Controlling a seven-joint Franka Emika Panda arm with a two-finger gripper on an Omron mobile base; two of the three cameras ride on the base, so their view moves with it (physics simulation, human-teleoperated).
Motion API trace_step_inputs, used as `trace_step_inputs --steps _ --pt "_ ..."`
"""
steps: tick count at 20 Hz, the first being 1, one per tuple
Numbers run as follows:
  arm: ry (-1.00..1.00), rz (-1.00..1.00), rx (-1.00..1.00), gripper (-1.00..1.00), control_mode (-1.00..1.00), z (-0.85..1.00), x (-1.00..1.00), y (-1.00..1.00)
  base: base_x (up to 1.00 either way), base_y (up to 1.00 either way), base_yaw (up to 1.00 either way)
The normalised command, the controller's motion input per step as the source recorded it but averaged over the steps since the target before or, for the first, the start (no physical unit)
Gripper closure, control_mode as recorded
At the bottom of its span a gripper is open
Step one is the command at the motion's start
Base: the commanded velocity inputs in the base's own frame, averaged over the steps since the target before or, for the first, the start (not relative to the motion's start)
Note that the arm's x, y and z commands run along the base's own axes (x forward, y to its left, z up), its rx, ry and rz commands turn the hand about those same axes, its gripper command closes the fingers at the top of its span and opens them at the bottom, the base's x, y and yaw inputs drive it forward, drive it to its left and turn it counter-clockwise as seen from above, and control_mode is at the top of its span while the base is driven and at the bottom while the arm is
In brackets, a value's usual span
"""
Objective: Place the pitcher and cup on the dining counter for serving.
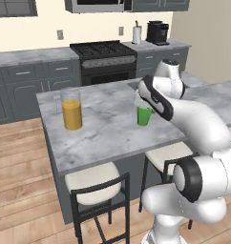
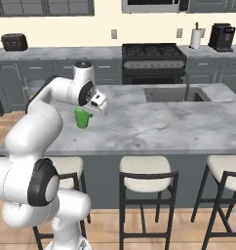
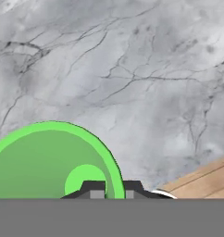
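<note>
— While I'm looking from the left base view, I'm seeing the pitcher [image 1: 71, 111] standing upright on the dining counter [image 1: 108, 138], well apart from the cup [image 1: 144, 116], which my arm is leaning over.

— Is your claw holding the cup?

— My claw [image 3: 110, 190] is pinching the cup's rim, one tip inside and one outside, jaws narrow. I'm judging the pitcher is already served and the cup is being set down.

— And from the right base view?

— The cup [image 2: 82, 117] is showing green just under my wrist, held above the marble near the counter's stool-side edge; the sink [image 2: 174, 94] is lying well apart.

— The hand view?

— I'm looking straight down into the cup [image 3: 49, 162], with bare marble spreading beyond it and wood floor [image 3: 202, 178] peeking in at the corner, so the counter edge is running close by.

— So what's next?

— Probably lowering the cup to the marble and letting go, then lifting straight up so my tips aren't tipping the cup. Open room is lying above and toward the counter's middle, not toward that near edge.
</note>
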Motion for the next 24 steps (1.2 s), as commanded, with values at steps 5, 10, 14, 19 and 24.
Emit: trace_step_inputs --steps 5,10,14,19,24 --pt "0.0 0.0 -0.03 1.0 -1.0 -0.73 0.33 0.14 0.0 0.0 0.0" --pt "0.0 0.0 -0.05 1.0 -1.0 -0.55 0.15 0.13 0.0 0.0 0.0" --pt "-0.01 0.0 -0.02 1.0 -1.0 -0.22 0.0 0.09 0.0 0.0 0.0" --pt "-0.12 -0.01 -0.04 1.0 -1.0 -0.05 0.0 0.07 0.0 0.0 0.0" --pt "-0.3 -0.06 -0.05 1.0 -1.0 0.0 0.21 0.0 0.0 0.0 0.0"
